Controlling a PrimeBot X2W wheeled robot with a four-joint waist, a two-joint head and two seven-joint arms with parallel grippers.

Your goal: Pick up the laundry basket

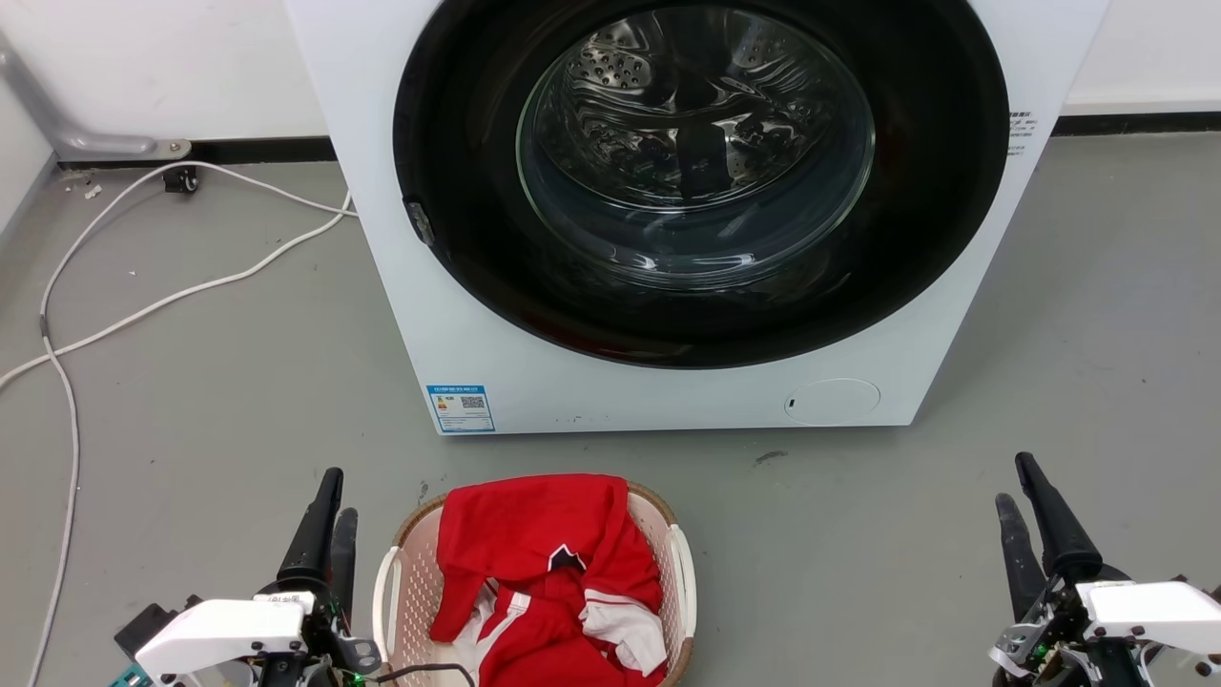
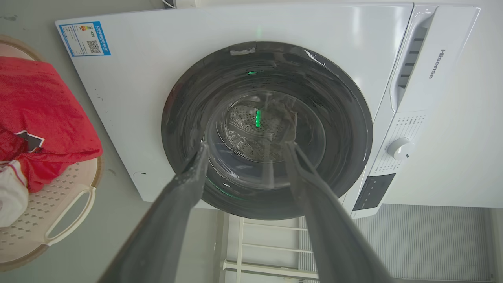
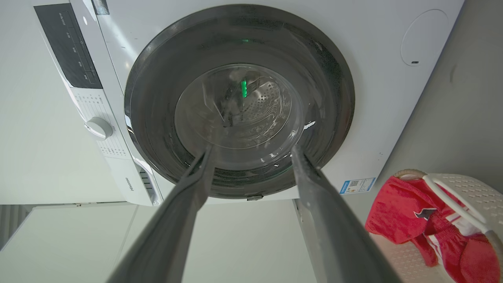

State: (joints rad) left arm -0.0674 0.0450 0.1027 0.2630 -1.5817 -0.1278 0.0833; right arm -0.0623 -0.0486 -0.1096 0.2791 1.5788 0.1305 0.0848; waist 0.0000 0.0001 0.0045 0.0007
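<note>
The laundry basket (image 1: 416, 584) sits on the grey floor at the bottom middle of the head view: pale pink, perforated, with a brown rim and white side handles. Red and white clothes (image 1: 548, 572) are heaped in it. In the left wrist view the basket (image 2: 55, 204) is at the left edge; in the right wrist view the basket (image 3: 467, 192) is at the lower right. My left gripper (image 1: 336, 496) stands open just left of the basket, not touching it. My right gripper (image 1: 1017, 482) is open far to the right. Both hold nothing.
A white front-loading washer (image 1: 496, 315) with a dark round door stands right behind the basket. White cables (image 1: 143, 305) trail over the floor at the left. A wall with a dark skirting runs along the back. Bare floor lies between the basket and my right gripper.
</note>
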